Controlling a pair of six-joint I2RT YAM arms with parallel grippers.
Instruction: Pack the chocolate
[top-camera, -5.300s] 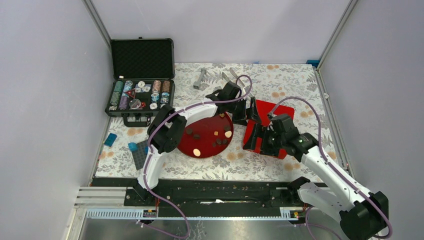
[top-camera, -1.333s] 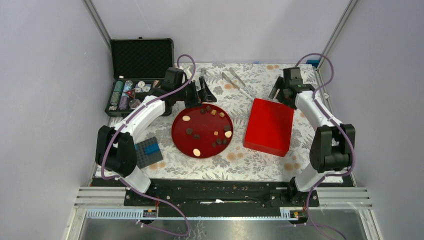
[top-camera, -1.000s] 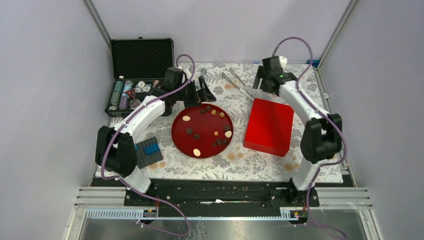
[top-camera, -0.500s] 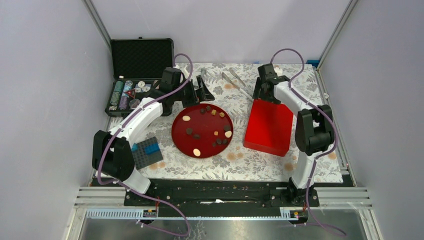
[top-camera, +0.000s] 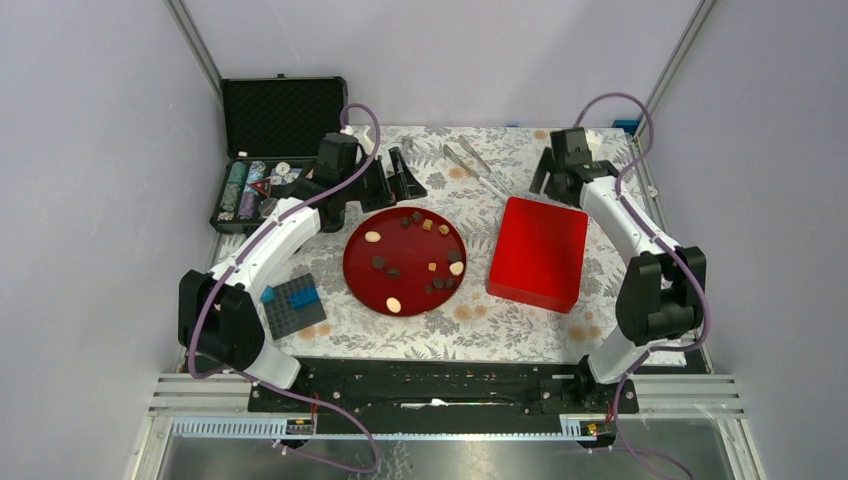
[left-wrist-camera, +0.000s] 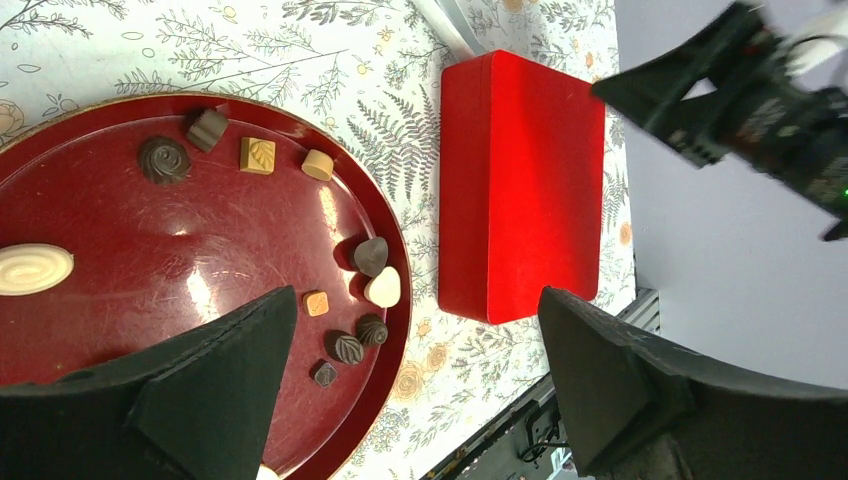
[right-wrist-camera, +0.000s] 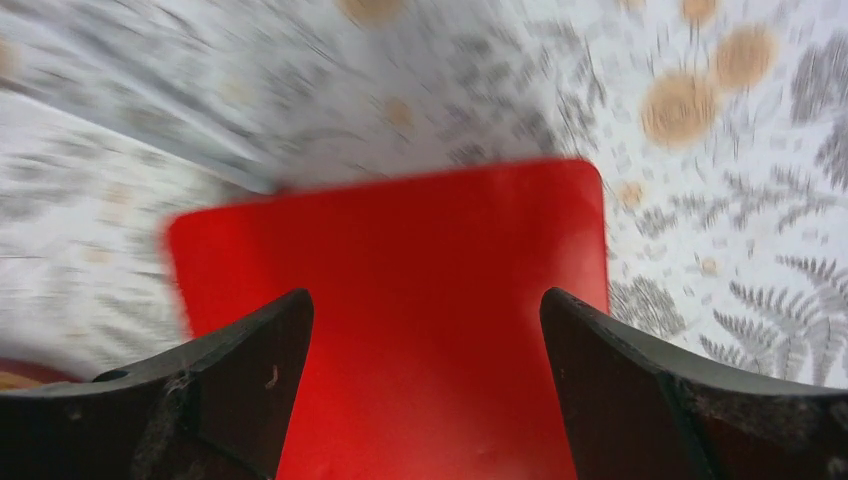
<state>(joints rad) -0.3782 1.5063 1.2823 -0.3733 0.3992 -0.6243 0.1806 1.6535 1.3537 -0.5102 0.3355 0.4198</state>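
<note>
Both pairs of fingers spread wide, gripping nothing. Right gripper (top-camera: 560, 178) hovers over far edge of closed red rectangular box (top-camera: 537, 253); left gripper (top-camera: 400, 183) past far rim of round red plate (left-wrist-camera: 120, 270). Assorted chocolates (left-wrist-camera: 371, 256) lie loose on plate, left of box. Judgement: lid must lift squarely before any chocolate goes in; wrist view blurred.

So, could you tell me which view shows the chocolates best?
Left wrist: the chocolates on the plate appear close and sharp. The top view shows them tiny; the right wrist view shows none.
</note>
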